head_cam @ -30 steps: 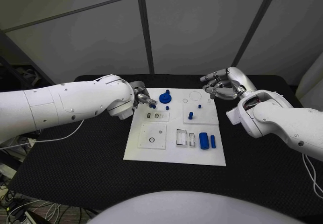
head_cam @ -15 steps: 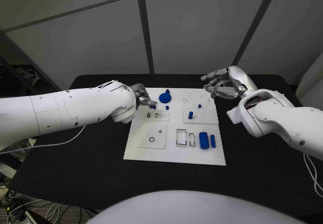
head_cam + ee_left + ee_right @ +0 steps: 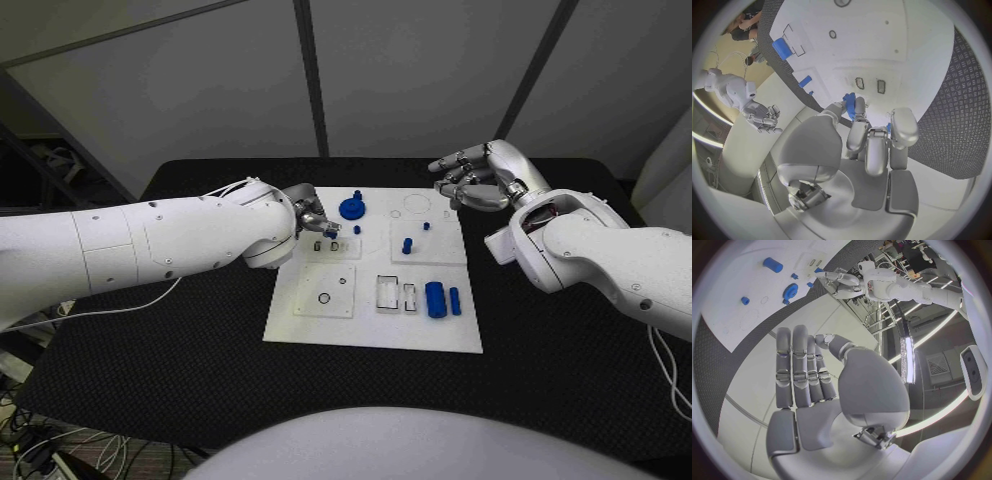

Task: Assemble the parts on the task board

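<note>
The white task board (image 3: pixel 372 322) lies mid-table. My left hand (image 3: pixel 309 217) hovers over its back left part and pinches a small blue part (image 3: pixel 330 232) (image 3: pixel 850 105) between thumb and finger, just above the small plate with two slots (image 3: pixel 335 246) (image 3: pixel 869 85). My right hand (image 3: pixel 476 180) (image 3: pixel 804 375) hangs off the board's back right corner and holds nothing, its fingers side by side. On the board sit a blue round knob (image 3: pixel 353 210), a blue peg (image 3: pixel 408 246), a thick blue cylinder (image 3: pixel 436 301) (image 3: pixel 781 48) and a thin blue bar (image 3: pixel 456 302).
A square plate with a small hole (image 3: pixel 326 290) and rectangular slots (image 3: pixel 391 294) take up the board's front half. A white cable (image 3: pixel 108 305) trails over the black table (image 3: pixel 173 370) at the left. Grey wall panels stand behind the table.
My left hand has moved a little toward the front with the blue part, now over the two-slot plate. The right hand has stayed put.
</note>
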Controlling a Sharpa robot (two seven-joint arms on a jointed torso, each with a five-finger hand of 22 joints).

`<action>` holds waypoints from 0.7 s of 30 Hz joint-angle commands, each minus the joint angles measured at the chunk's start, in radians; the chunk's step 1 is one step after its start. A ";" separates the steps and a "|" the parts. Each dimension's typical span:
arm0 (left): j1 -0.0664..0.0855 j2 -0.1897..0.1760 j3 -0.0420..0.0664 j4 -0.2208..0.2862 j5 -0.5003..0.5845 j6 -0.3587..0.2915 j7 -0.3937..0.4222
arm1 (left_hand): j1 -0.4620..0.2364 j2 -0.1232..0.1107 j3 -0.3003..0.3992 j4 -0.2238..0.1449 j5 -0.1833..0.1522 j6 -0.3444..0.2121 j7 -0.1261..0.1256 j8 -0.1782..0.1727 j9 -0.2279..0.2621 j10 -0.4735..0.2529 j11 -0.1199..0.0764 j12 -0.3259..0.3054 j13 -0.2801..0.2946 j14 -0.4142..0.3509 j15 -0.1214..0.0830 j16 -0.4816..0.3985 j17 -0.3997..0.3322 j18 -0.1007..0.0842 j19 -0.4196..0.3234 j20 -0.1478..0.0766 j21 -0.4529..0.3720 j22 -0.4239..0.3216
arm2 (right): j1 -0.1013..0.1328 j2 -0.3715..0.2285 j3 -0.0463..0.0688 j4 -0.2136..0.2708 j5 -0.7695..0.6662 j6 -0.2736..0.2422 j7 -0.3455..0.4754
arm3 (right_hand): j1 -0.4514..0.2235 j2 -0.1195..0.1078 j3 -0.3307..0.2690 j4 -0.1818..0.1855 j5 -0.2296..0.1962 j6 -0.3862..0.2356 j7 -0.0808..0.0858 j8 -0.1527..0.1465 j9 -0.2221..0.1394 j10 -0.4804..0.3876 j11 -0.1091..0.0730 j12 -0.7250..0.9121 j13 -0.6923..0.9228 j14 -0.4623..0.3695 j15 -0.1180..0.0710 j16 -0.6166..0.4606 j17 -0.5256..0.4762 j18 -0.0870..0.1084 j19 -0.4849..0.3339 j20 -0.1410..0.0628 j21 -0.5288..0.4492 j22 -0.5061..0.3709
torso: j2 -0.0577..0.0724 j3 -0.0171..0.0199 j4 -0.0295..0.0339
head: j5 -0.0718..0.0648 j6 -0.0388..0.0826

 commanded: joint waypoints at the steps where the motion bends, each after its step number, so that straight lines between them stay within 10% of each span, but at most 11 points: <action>1: 0.000 0.003 0.001 -0.001 -0.029 0.022 -0.004 | 0.002 -0.007 0.201 -0.206 -0.005 0.014 -0.007 0.007 0.002 0.008 0.002 0.005 0.001 0.093 -0.007 0.004 0.214 -0.021 0.004 0.000 0.001 0.005 | 0.002 0.000 0.001 0.003 -0.003 0.006 0.005 | 0.005 0.006 -0.007 0.000 0.002 0.003 0.004 -0.006 -0.001 -0.001 0.005 -0.003 -0.001 0.005 0.001 -0.005 -0.002 0.012 0.003 0.003 -0.005 -0.002 | 0.000 0.0001 0.0005 | 0.000 0.000; 21: -0.009 0.026 0.001 -0.027 -0.061 0.049 -0.021 | -0.001 -0.004 0.201 -0.205 -0.018 0.016 -0.007 0.008 0.006 0.013 0.002 0.009 0.005 0.093 -0.007 0.006 0.216 -0.022 0.005 0.000 0.003 0.007 | 0.002 0.001 0.001 0.004 -0.003 0.006 0.005 | 0.005 0.006 -0.008 0.000 0.003 0.003 0.005 -0.005 -0.001 -0.001 0.005 -0.003 -0.003 0.006 0.001 -0.007 -0.002 0.012 0.003 0.003 -0.006 -0.002 | 0.000 -0.0003 -0.0002 | -0.003 -0.005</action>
